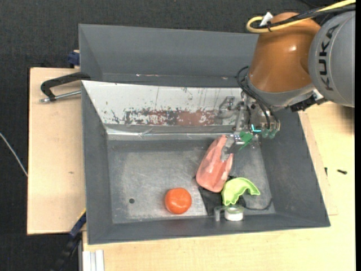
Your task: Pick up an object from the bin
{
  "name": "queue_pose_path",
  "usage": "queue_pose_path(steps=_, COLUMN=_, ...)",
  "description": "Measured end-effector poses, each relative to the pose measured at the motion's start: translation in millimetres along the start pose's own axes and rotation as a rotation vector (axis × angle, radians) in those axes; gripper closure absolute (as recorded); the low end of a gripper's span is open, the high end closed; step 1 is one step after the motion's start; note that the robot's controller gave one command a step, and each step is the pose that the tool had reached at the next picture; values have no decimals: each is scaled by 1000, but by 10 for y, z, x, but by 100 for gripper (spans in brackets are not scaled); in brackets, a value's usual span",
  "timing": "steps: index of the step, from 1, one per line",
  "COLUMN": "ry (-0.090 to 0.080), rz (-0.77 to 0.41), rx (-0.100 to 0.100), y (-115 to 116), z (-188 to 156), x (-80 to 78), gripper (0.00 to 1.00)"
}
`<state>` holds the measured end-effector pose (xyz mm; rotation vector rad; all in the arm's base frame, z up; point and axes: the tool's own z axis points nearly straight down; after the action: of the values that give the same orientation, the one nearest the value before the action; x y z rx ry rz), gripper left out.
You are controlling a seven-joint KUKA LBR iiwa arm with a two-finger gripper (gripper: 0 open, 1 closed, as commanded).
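My gripper [231, 145] hangs over the right half of the bin, below the orange wrist cover. Its fingers are shut on the upper end of a long pink soft object [213, 167], which droops from them down and to the left, its lower end close to the bin floor. Just right of that lower end lies a crumpled lime-green piece [238, 189]. A small white and black roll-like item [232, 213] sits at the front wall under the green piece.
An orange-red ball [178, 200] rests near the front middle of the bin floor. The arm and its orange cover fill the upper right above the bin's right wall.
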<state>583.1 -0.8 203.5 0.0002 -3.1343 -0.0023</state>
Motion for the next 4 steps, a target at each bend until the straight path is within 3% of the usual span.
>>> queue_pose_path(steps=1, ry=-4, rz=0, rx=0, y=0, z=-23, x=-5, gripper=0)
queue_pose_path(steps=2, ry=-10, rz=-133, rx=1, y=-49, z=-12, x=82, gripper=0)
queue_pose_path(steps=3, ry=-10, rz=-279, rx=2, y=-260, z=282, x=363, gripper=0)
queue_pose_path(steps=4, ry=-14, rz=-211, rx=2, y=-552, z=815, x=399, gripper=0)
